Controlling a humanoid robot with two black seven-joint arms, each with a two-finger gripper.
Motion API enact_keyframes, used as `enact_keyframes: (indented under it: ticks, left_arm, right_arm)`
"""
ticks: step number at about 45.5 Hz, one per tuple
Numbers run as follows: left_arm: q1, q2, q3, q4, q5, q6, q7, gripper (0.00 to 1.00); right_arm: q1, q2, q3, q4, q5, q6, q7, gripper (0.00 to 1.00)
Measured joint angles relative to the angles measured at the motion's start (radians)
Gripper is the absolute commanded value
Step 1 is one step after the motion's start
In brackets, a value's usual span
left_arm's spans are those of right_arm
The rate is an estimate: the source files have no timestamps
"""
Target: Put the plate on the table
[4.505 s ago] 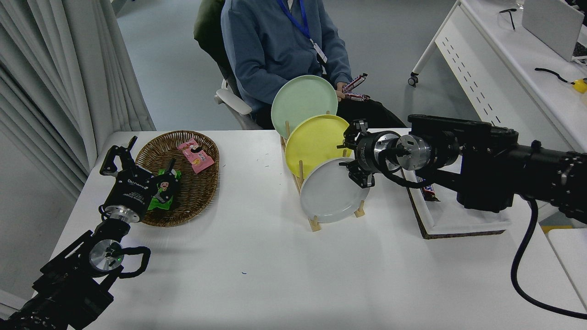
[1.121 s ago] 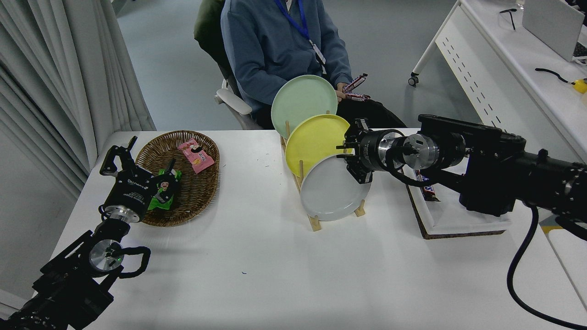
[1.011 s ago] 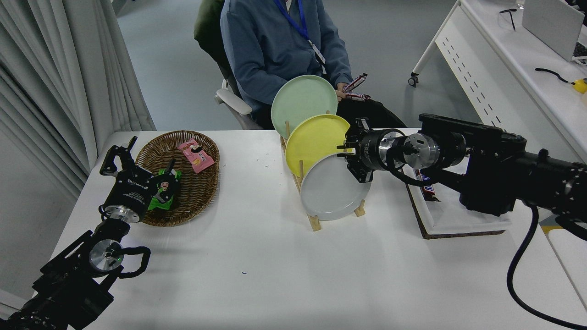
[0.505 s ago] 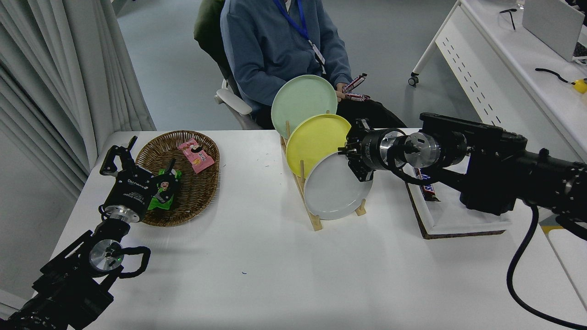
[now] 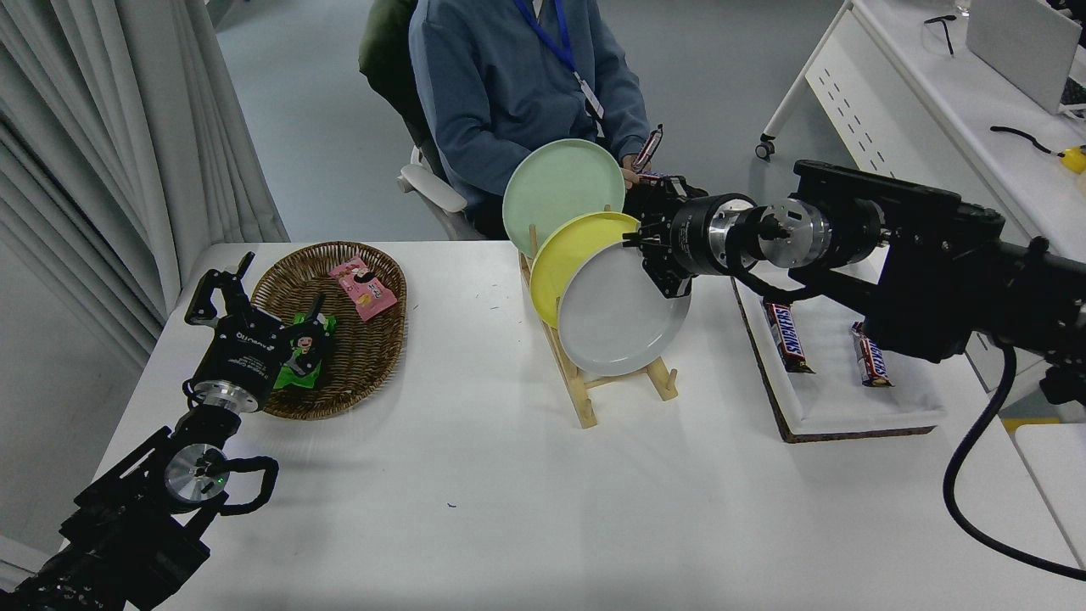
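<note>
The right end effector (image 5: 655,255), reaching in from the right edge of the frame, is pinching the upper right rim of the plate (image 5: 622,311), with its fingers pressed together on that edge. The light grey plate is hanging tilted in the middle of the frame, its lower edge raised clear of the wooden rack (image 5: 585,392) and its face overlapping the yellow plate (image 5: 564,255) behind it. The yellow plate is standing in the rack, and the pale green plate (image 5: 560,182) is standing behind that, toward the upper centre. The rack is resting on the white surface (image 5: 543,501). At the right of the frame a white tray (image 5: 827,399) is lying on the surface, carrying two brown candy bars; the nearer bar (image 5: 786,336) is showing the word SNICKERS along its wrapper, while the print on the other bar (image 5: 871,366) is too small to read. At the lower left the left end effector (image 5: 222,293) is sitting parked with its fingers spread apart, beside a wicker basket (image 5: 373,348) holding a pink packet (image 5: 363,288) and a green packet (image 5: 303,350). At the top of the frame a person (image 5: 517,85) in a blue top is sitting at the far side, holding a candy bar (image 5: 648,148).
</note>
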State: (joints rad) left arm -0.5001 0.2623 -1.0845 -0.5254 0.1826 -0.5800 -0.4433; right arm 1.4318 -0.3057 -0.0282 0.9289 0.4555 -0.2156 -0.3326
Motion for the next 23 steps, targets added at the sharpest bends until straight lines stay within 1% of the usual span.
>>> enact_keyframes:
  ticks: [12, 23]
  left_arm:
    - [0.000, 0.000, 0.000, 0.000, 0.000, 0.000, 0.000, 1.00]
    - [0.000, 0.000, 0.000, 0.000, 0.000, 0.000, 0.000, 1.00]
  right_arm:
    - [0.028, -0.028, 0.120, 0.033, 0.022, -0.007, -0.075, 0.00]
    - [0.047, -0.044, 0.199, 0.079, 0.050, -0.042, -0.102, 0.00]
